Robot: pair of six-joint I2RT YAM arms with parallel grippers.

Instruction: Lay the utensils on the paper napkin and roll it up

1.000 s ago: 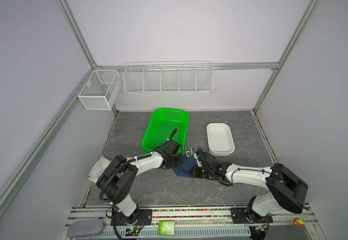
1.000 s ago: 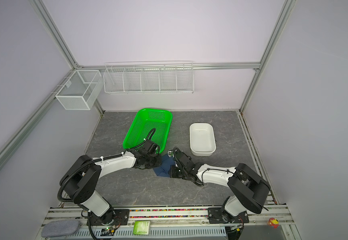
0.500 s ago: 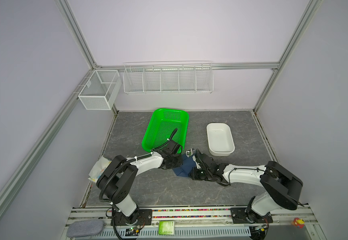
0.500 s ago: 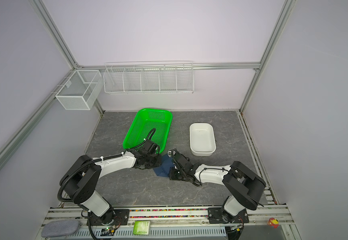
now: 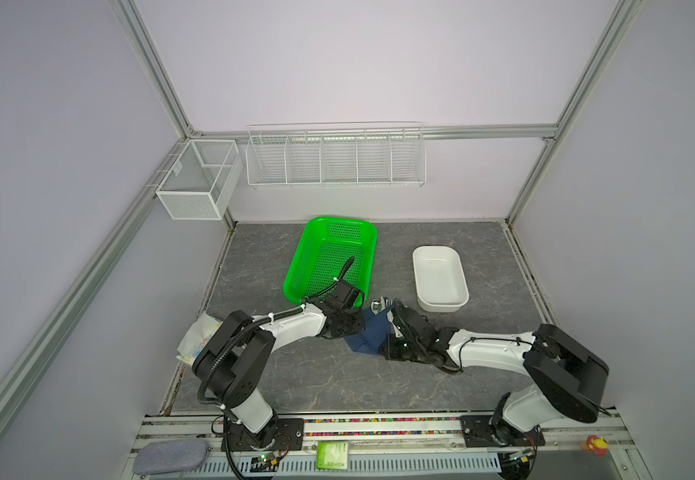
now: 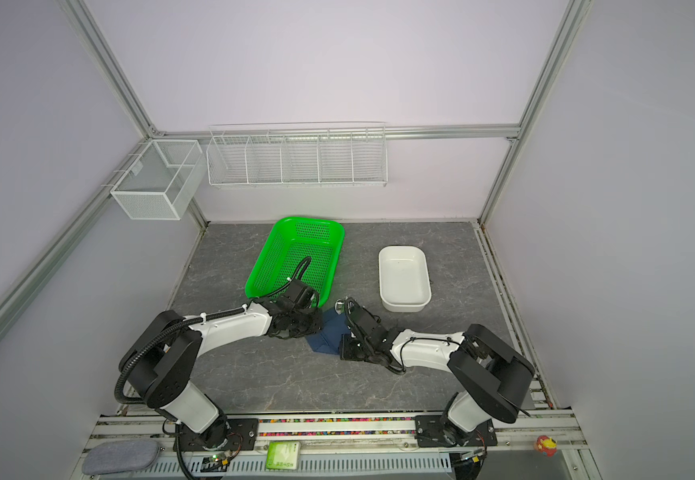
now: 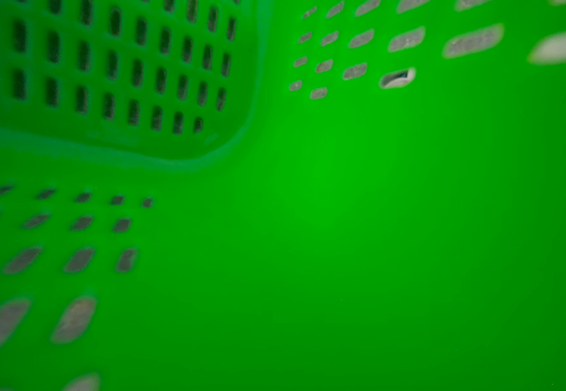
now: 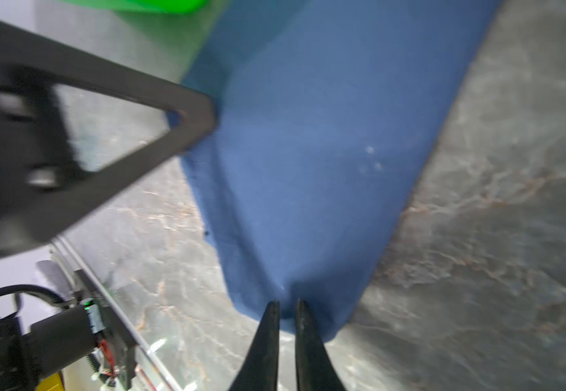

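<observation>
Mid-roll, the right tool (image 8: 285,306) has its slightly parted fingertips at the paper napkin's end, the closed left tool (image 8: 196,116) pressing its side; next likely calls for a tight turn.

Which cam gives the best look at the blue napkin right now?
Right wrist: the paper napkin takes up the middle of the frame, right tool's parted fingertips at its end. In both top views it is a small blue patch between the arms. Left wrist is filled by the green basket.

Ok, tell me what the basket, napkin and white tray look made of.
The basket: glossy green moulded plastic, slotted walls. The napkin: matte navy paper, probably; soft creases, cloth possible. The tray: smooth white plastic or melamine, faint sheen.
</observation>
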